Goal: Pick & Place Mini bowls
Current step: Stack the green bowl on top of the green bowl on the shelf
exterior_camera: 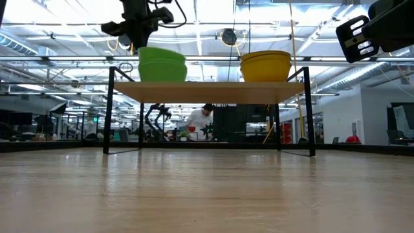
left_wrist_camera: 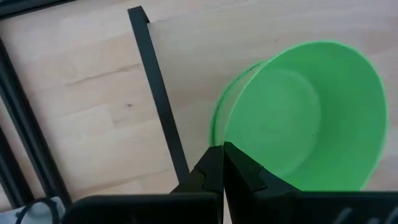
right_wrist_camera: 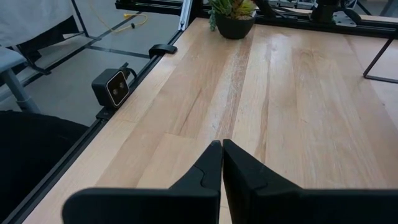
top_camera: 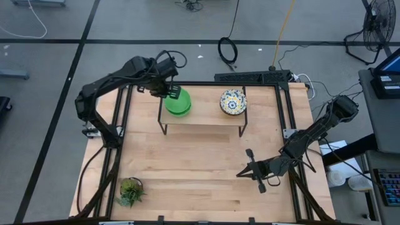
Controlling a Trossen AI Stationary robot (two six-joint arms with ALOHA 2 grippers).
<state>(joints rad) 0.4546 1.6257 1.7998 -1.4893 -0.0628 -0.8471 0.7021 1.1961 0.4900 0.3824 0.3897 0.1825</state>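
Our left gripper [left_wrist_camera: 222, 163] has its fingers pressed together on the rim of the upper green bowl [top_camera: 178, 102], holding it tilted over the lower one at the left end of the small raised shelf [top_camera: 203, 121]. The yellow floral bowls [top_camera: 233, 102] stand stacked at the shelf's right end; both stacks look empty inside. We judge a pick has begun: we must keep the fingers shut on the rim. Our right gripper [right_wrist_camera: 221, 163] waits pinched together, empty, low over the table [top_camera: 200, 169].

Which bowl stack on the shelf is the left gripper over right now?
The green bowl stack, at the shelf's left end; the left gripper is shut on its upper bowl's rim. The yellow floral bowl sits apart.
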